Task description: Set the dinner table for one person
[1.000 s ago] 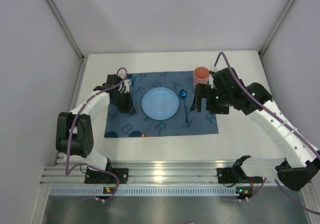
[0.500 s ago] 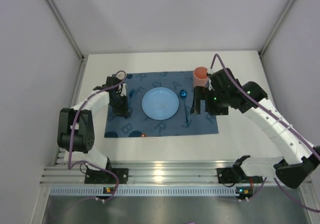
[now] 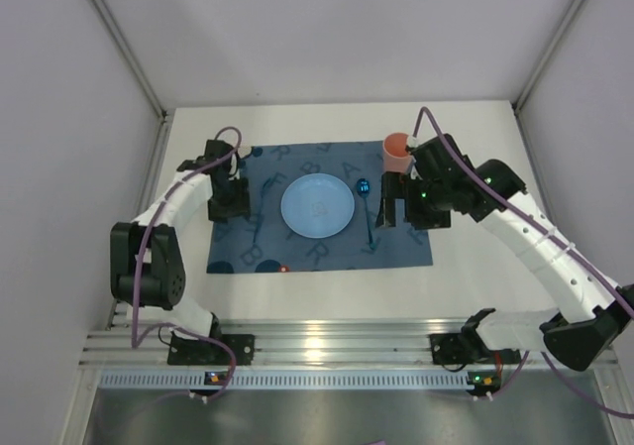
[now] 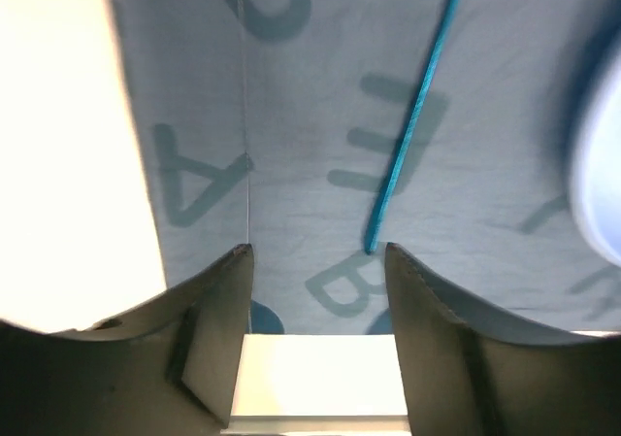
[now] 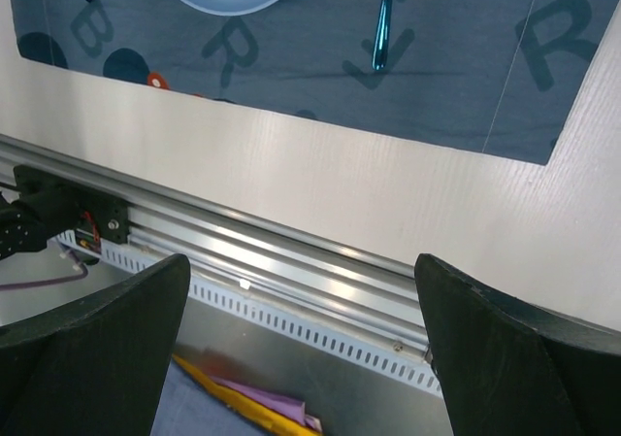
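Just opened left gripper (image 4: 318,251), jaws apart and empty, leaving thin blue utensil (image 4: 412,130) flat on cloth (image 3: 327,252) left of plate (image 3: 317,205). Holding right gripper (image 5: 301,258) right of plate, jaws wide apart, empty. Under plate: cloth. Looks like left-side cutlery placed.

A dark blue lettered cloth (image 3: 396,247) is spread flat. On it a light blue plate (image 3: 317,205) is flanked by a blue spoon (image 3: 363,185) and a thin blue utensil handle (image 4: 412,116). An orange cup (image 3: 396,148) is stood at its far right corner.
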Motion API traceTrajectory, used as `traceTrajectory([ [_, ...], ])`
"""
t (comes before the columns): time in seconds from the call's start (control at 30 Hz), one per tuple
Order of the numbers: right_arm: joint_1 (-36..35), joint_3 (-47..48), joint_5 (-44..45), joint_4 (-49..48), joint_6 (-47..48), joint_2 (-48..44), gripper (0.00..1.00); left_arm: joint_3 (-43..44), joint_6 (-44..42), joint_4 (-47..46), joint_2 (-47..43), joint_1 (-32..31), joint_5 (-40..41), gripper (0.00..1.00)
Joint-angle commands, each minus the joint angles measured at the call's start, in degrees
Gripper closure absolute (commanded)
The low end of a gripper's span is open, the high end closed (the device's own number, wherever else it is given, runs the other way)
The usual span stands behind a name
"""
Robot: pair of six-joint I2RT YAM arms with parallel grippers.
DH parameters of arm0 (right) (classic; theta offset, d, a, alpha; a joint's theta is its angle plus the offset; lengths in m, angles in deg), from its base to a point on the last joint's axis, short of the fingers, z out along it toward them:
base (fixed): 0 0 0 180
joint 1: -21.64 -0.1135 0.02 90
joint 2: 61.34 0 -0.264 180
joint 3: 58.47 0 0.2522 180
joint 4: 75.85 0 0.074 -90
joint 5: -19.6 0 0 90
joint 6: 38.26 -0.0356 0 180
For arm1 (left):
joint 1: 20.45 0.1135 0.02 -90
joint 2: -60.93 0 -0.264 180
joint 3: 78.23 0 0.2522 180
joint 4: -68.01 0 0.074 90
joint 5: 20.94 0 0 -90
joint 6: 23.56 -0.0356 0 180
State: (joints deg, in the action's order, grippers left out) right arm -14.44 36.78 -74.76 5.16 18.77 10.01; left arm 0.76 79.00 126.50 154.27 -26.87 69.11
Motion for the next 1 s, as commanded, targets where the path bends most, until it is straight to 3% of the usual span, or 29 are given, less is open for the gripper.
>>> traceTrajectory([
  [0.0, 0.7, 4.1, 1.1, 0.2, 1.7, -0.9, 0.00, 5.2, 2.0, 3.0, -7.5, 0.2, 1.8, 0.36],
  [0.17, 0.1, 12.0, 4.1, -1.8, 5.5, -7.2, 0.00, 6.1, 5.1, 1.5, -19.0, 0.1, -10.1, 0.18],
  [0.2, 0.0, 11.5, 4.1, -7.0, 6.2, -9.9, 0.00, 4.4, 5.8, 0.0, -21.4, 0.1, -11.9, 0.10],
  [0.27, -0.2, 5.3, 5.0, -13.6, 7.3, -19.2, 0.00, 1.3, 9.2, -5.8, -29.7, 0.0, -13.2, 0.04],
  [0.3, -0.2, -1.8, 6.8, -19.9, 7.3, -22.3, 0.00, -2.9, 11.7, -7.9, -32.1, 0.0, -11.8, 0.03],
  [0.37, -0.2, -9.6, 15.8, -24.0, 3.3, -31.9, 0.00, -8.2, 12.7, -13.7, -36.6, -0.2, -8.4, 0.04],
  [0.47, -0.2, -25.0, 25.9, -28.4, -7.4, -43.5, 0.00, -17.6, 12.4, -20.6, -40.9, -0.4, -9.5, 0.06],
  [0.53, -0.2, -30.6, 25.5, -29.4, -9.0, -47.3, 0.00, -23.1, 12.8, -26.1, -45.4, -0.4, -5.4, 0.07],
  [0.6, -0.2, -32.9, 21.9, -28.8, -8.8, -49.6, 0.00, -30.0, 11.4, -33.7, -49.4, -0.4, 4.4, 0.07],
  [0.73, -0.2, -32.8, 20.0, -25.8, -10.3, -48.6, 0.00, -42.9, -5.6, -51.3, -58.8, -0.4, 5.0, 0.09],
  [0.8, -0.2, -31.1, 19.6, -23.7, -9.7, -46.9, 0.00, -48.8, -9.6, -57.5, -59.3, -0.4, 7.8, 0.06],
  [0.97, -0.2, -26.7, 19.7, -18.7, -7.2, -45.1, 0.00, -52.7, -10.0, -72.1, -46.0, -0.2, 10.1, 0.09],
])
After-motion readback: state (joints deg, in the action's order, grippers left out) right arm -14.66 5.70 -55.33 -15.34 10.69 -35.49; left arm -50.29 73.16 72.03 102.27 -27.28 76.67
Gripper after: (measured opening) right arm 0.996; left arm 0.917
